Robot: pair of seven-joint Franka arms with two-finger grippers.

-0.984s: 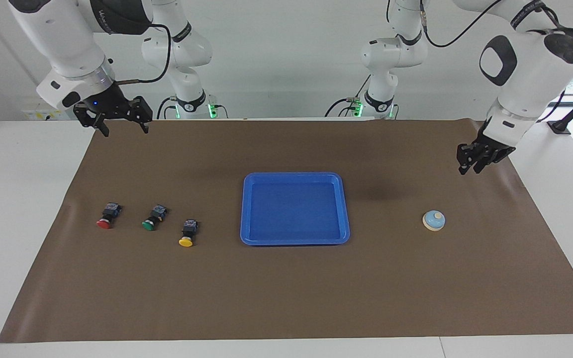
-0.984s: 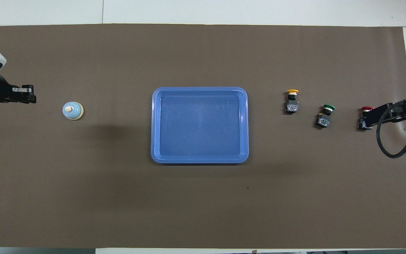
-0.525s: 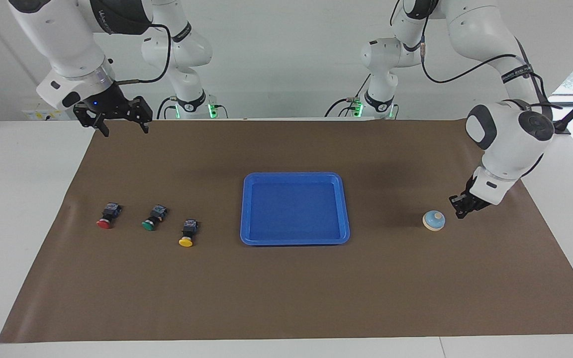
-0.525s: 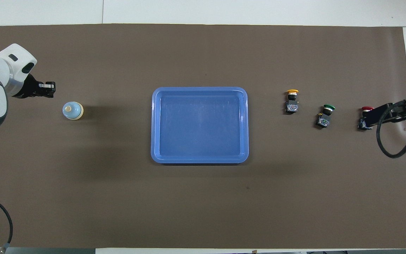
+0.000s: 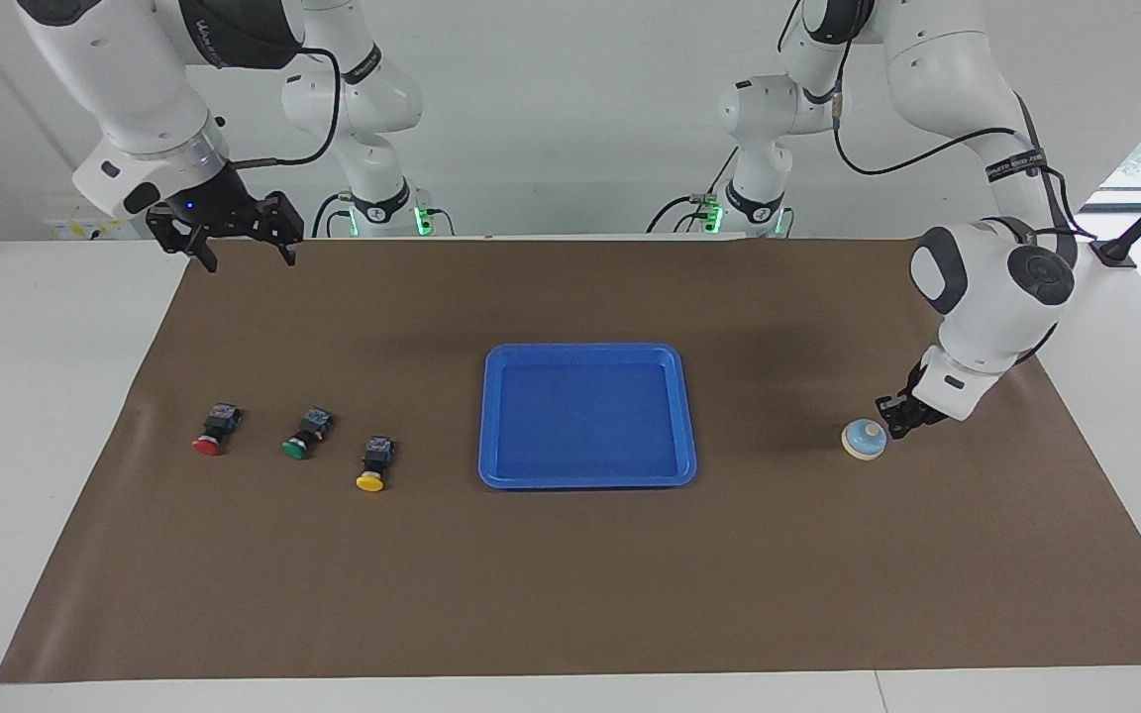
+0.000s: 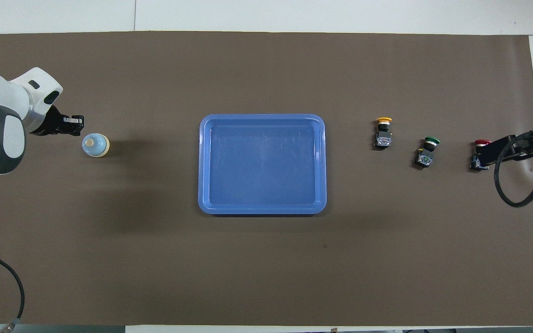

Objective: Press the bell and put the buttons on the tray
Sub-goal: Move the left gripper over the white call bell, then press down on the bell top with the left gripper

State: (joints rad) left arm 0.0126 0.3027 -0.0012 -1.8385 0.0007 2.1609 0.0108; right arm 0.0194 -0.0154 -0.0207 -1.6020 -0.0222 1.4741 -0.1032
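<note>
The light blue bell [image 5: 864,439] [image 6: 95,145] stands on the brown mat toward the left arm's end of the table. My left gripper [image 5: 889,414] [image 6: 77,123] is shut and empty. It hangs low beside the bell's dome, on the side toward the left arm's end. I cannot tell whether it touches the bell. The blue tray [image 5: 585,349] [image 6: 262,117] lies empty mid-table. Red [image 5: 209,436], green [image 5: 303,436] and yellow [image 5: 372,467] buttons lie in a row toward the right arm's end. My right gripper [image 5: 239,250] waits open, high over the mat's end by the red button.
A brown mat [image 5: 570,594] covers the table, with white tabletop around it. In the overhead view the right arm's dark links and cable [image 6: 521,185] partly cover the red button [image 6: 478,156]. The yellow [image 6: 383,134] and green [image 6: 427,151] buttons show fully.
The left gripper has closed fully, then come down and in toward the bell from above the mat's end. The right arm, the buttons, the tray and the bell have not moved.
</note>
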